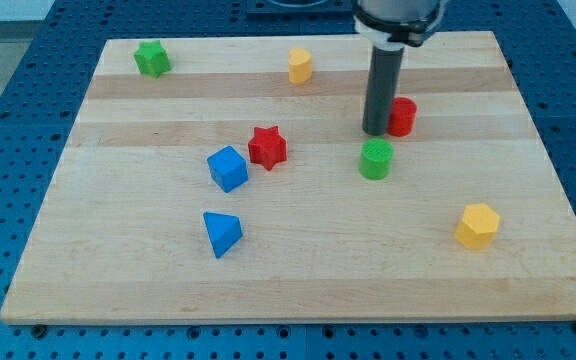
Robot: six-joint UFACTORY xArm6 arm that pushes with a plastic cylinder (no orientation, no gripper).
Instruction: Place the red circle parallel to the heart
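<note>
No hand fitted; arm ends in dark rod, so nothing held or clamped. My tip (376,131) set down on worktop (528,180), right of centre in upper half of frame, touching left side of red circle (403,117). Green cylinder (376,160) just below tip. Yellow heart (300,66) seen upper centre, well apart. Red star (267,147) and blue cube (228,168) side by side at centre. Blue triangle (221,233) lower left. Yellow hexagon (478,225) lower right. Green star (152,58) upper left.
</note>
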